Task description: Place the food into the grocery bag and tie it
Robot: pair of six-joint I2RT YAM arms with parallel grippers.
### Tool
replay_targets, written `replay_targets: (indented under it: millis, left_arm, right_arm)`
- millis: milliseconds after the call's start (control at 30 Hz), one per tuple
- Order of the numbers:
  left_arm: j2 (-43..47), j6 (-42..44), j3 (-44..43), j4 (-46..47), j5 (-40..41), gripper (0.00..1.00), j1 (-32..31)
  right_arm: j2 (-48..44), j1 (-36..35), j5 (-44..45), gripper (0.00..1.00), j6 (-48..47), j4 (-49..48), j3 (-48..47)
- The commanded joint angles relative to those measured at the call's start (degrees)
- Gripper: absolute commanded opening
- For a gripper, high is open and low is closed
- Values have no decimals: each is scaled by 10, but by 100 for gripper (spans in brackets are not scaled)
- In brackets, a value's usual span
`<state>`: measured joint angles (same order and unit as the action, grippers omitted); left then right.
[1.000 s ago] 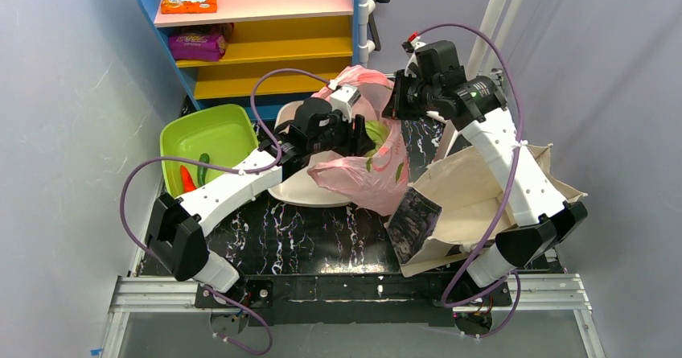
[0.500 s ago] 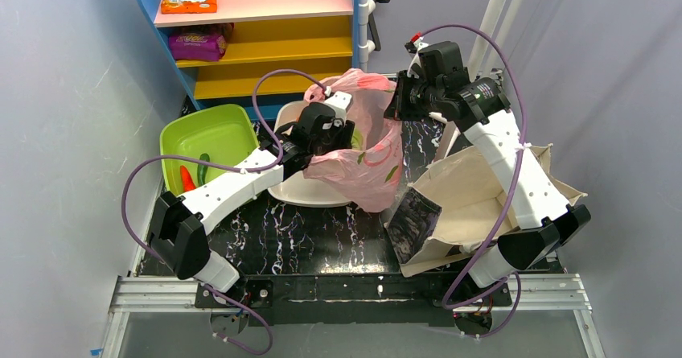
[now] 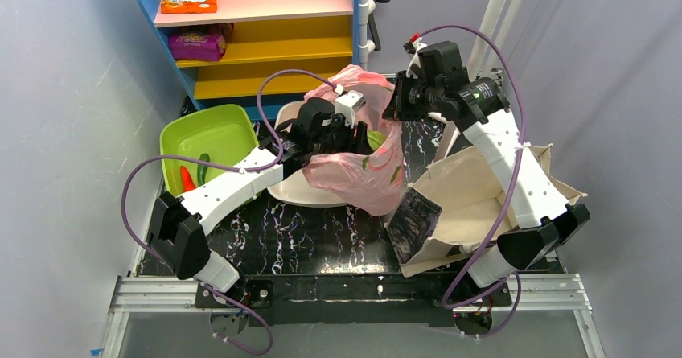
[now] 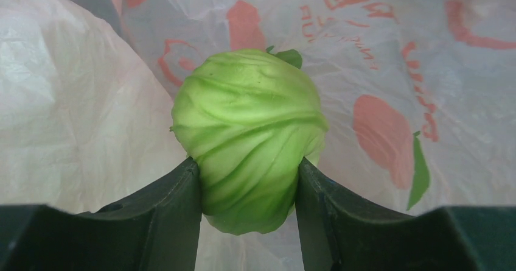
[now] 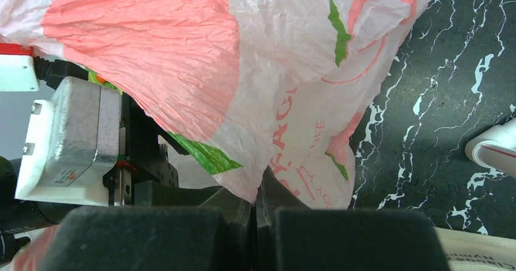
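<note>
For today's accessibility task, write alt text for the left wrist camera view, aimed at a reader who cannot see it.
A pale green cabbage is seen close up, clamped from both sides by the dark left end effector. The thin pink grocery bag, translucent with red and green printing, fills the view behind it.

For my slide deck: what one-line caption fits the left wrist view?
Left gripper holds the pale green cabbage inside the translucent pink grocery bag.

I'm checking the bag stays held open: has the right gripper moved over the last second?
No. The right gripper stays shut on the grocery bag, at the same spot beside the white post.
</note>
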<state>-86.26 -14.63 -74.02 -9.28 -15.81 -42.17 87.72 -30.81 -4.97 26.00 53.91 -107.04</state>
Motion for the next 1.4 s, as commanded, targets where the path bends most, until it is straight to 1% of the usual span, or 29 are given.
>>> replay_targets:
  millis: [0, 67, 100, 133, 167, 267, 300, 333, 367, 800, 1233, 1367]
  left_arm:
    - [11, -19, -7, 34, -38, 26, 0]
    - [5, -26, -6, 37, -39, 27, 0]
    - [2, -29, -6, 38, -41, 30, -1]
    - [0, -30, -7, 40, -43, 36, -1]
    - [0, -32, -5, 42, -45, 44, 0]
    - [6, -36, 4, 55, -48, 75, 0]
    - [7, -37, 8, 58, -47, 83, 0]
    - [8, -38, 10, 59, -49, 95, -1]
    - [9, -37, 10, 58, -51, 98, -1]
    - [37, -43, 11, 50, -58, 98, 0]
    - [107, -17, 10, -32, 14, 98, 0]
    - [112, -15, -17, -91, 43, 98, 3]
  right_arm:
    - [1, 2, -9, 1, 4, -13, -8]
    - [1, 2, -8, 1, 4, -12, -8]
    - [0, 2, -8, 1, 4, -12, -8]
    - [0, 2, -7, 1, 3, -12, -8]
    - [0, 2, -7, 1, 3, -11, -8]
    - [-1, 3, -4, 1, 3, -10, -8]
    - [-2, 3, -4, 1, 3, -11, -7]
    - [-2, 3, -4, 1, 4, -10, -7]
    - [-3, 3, -4, 1, 4, -10, -6]
    - [-2, 3, -6, 1, 10, -14, 1]
    - [9, 3, -5, 1, 12, -25, 15]
    - [13, 3, -1, 1, 12, -25, 17]
